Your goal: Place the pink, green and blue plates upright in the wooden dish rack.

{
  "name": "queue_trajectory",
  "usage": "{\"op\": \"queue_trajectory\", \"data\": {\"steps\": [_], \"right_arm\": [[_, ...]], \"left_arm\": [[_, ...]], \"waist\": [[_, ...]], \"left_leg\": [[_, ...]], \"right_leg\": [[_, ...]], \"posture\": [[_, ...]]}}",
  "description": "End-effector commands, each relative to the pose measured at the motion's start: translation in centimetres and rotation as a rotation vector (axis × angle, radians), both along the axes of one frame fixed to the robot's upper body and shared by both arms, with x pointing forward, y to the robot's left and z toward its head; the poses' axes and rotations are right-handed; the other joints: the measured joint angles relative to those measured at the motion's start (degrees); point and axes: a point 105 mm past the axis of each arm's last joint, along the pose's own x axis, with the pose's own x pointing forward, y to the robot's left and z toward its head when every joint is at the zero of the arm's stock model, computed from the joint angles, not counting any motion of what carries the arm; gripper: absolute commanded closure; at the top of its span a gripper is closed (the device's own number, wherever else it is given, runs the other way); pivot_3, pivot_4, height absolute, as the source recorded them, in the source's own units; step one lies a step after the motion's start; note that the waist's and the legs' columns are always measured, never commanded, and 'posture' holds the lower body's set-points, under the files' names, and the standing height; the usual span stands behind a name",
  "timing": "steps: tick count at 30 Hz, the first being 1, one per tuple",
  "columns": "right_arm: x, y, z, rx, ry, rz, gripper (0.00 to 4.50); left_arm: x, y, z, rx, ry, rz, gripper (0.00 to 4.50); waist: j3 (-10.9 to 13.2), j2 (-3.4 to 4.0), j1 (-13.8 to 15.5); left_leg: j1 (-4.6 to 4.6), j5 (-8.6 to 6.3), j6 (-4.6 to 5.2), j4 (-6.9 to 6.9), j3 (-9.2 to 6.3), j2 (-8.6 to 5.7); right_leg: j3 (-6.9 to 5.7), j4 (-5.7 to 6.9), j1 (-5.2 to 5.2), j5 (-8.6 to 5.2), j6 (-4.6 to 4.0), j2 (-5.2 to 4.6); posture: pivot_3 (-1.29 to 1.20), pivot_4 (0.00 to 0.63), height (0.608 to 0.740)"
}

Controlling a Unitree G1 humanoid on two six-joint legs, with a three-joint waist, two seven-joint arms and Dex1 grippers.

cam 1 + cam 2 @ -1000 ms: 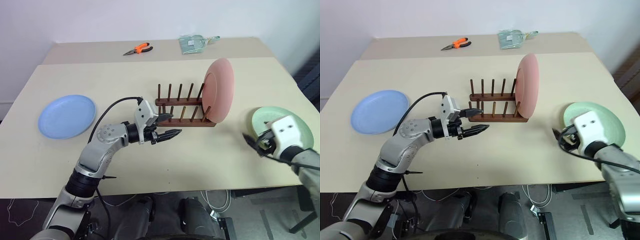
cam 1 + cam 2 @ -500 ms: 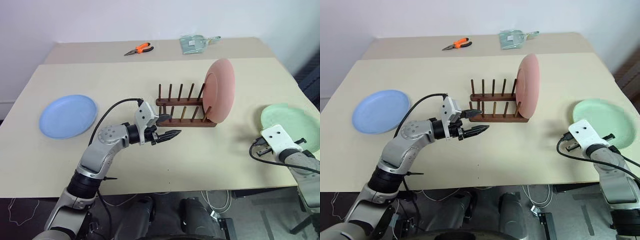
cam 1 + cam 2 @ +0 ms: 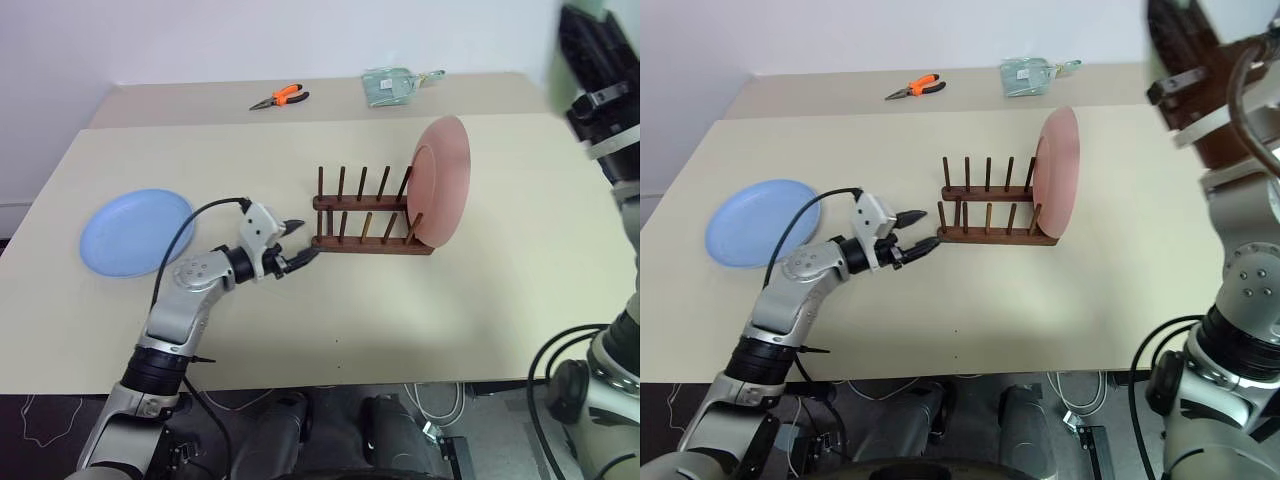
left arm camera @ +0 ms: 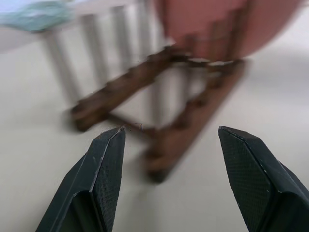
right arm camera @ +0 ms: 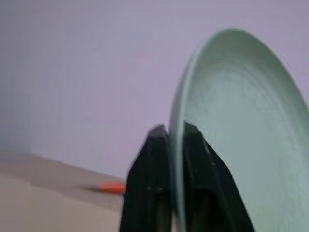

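The pink plate [image 3: 443, 180] stands upright in the last slot at the right end of the wooden dish rack [image 3: 365, 215]. At the table's left the blue plate [image 3: 136, 232] lies flat. My right gripper [image 5: 171, 130] is raised high at the upper right [image 3: 578, 30], shut on the rim of the green plate [image 5: 241, 130], which it holds on edge in the air. My left gripper [image 3: 308, 240] hovers open just off the rack's left end, and the rack's near corner [image 4: 159, 159] lies between its fingers [image 4: 104, 169], apart from them.
Orange-handled pliers [image 3: 280, 97] and a clear plastic packet [image 3: 390, 86] lie on the rear table. A black cable [image 3: 200, 215] loops over my left forearm. Bare tabletop [image 3: 500, 290] stretches in front of and right of the rack.
My right gripper closed on the green plate at the table's right and swung it high up, onto its edge. My left gripper drew back left, toward the rack's left end, still open.
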Motion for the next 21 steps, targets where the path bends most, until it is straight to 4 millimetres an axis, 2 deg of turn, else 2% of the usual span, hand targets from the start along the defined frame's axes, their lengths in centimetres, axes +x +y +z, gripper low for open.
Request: {"op": "queue_trajectory", "data": {"steps": [1, 4, 8, 15, 21], "right_arm": [[-2.0, 4.4, 0.7, 0.125, 0.025, 0.281, 4.43], [-1.5, 7.1, -1.2, 0.171, 0.142, 0.372, 4.43], [0.9, 9.0, -5.0, 0.268, 0.350, 0.366, 4.43], [2.8, 8.9, -7.6, 0.320, 0.457, 0.298, 4.43], [3.0, 8.7, -7.4, 0.334, 0.444, 0.286, 4.43]], "left_arm": [[0.6, 1.6, 1.8, -0.026, -0.073, 0.053, 1.36], [0.5, 2.1, 1.8, -0.017, -0.080, 0.061, 1.36], [-0.4, 1.9, 1.9, -0.038, -0.074, 0.044, 1.36], [-1.5, 1.7, 2.0, -0.050, -0.051, 0.014, 1.36], [-1.5, 1.9, 2.0, -0.044, -0.045, 0.018, 1.36]], "waist": [[0.00, 0.02, -0.11], [-0.03, 0.01, -0.19], [-0.04, 0.01, -0.17], [-0.03, 0.04, -0.27], [-0.04, 0.05, -0.50]], "left_leg": [[0.00, 0.01, 0.00, 0.01, 0.00, 0.00], [0.03, 0.01, -0.01, -0.02, 0.00, 0.02], [0.02, 0.02, -0.03, -0.04, 0.01, 0.01], [0.04, 0.05, -0.08, -0.06, 0.02, 0.01], [0.07, 0.07, -0.11, -0.11, 0.03, 0.02]], "right_leg": [[0.01, 0.01, -0.01, 0.01, -0.02, 0.00], [0.04, 0.11, -0.07, 0.01, -0.02, 0.03], [0.06, 0.16, -0.11, 0.02, -0.02, 0.07], [0.07, 0.21, -0.15, 0.04, -0.05, 0.12], [0.06, 0.25, -0.17, 0.04, -0.05, 0.13]], "posture": [[0.00, 0.150, 0.720], [0.00, 0.150, 0.720], [0.00, 0.150, 0.720], [0.00, 0.150, 0.720], [0.00, 0.150, 0.720]]}}
